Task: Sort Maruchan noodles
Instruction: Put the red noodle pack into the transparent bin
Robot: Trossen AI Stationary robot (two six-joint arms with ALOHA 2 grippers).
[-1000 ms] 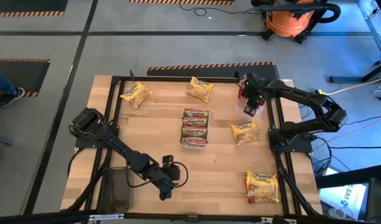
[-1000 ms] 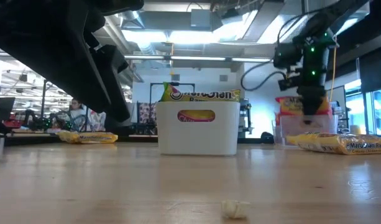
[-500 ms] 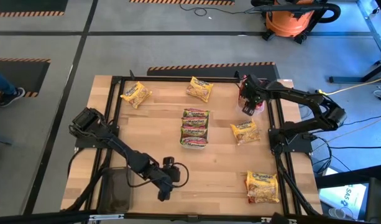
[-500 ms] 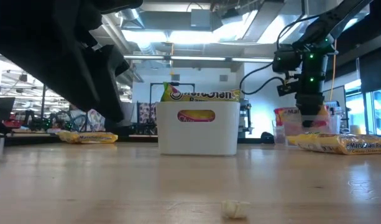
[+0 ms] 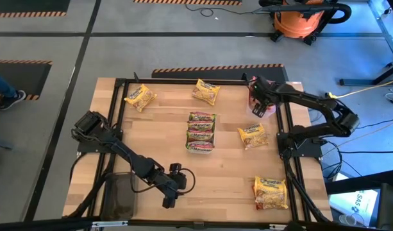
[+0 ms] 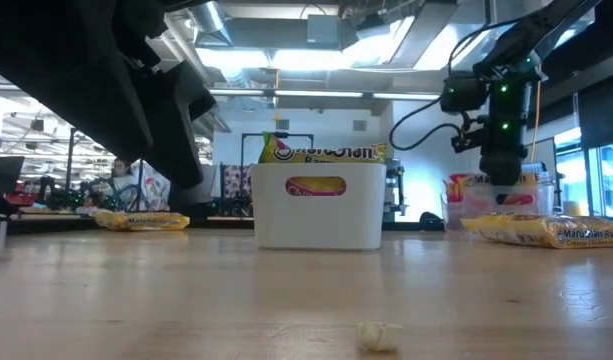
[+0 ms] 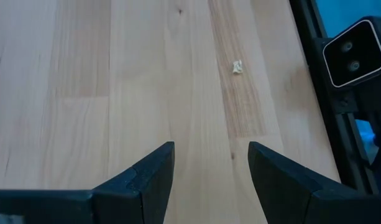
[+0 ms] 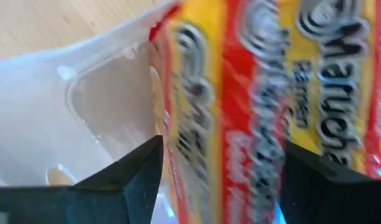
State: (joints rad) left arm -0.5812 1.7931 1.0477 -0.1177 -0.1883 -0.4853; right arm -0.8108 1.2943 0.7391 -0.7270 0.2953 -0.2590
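My right gripper hangs open, pointing down, over a clear tray at the table's far right. A red and yellow Maruchan packet stands on edge in that tray, between the fingers. My left gripper waits open above bare wood near the front edge. Yellow packets lie flat on the table at far left, far middle, right and near right. Green packets fill a white bin at the centre. My right gripper stands with one finger on each side of the red packet's upper edge, coming from above. Whether the fingers touch the wrapper, I cannot tell. The packet rests in the clear tray.
A dark tray sits at the near left beside my left arm. A small crumb lies on the wood near the front edge. Black frame rails run along the table's sides. Bare wood lies between the white bin and the front edge.
My right gripper has opened and turned a little at the wrist above the clear tray, staying in place. The red packet, which hung higher under the fingers, has sunk into the tray. My left wrist has turned slightly.
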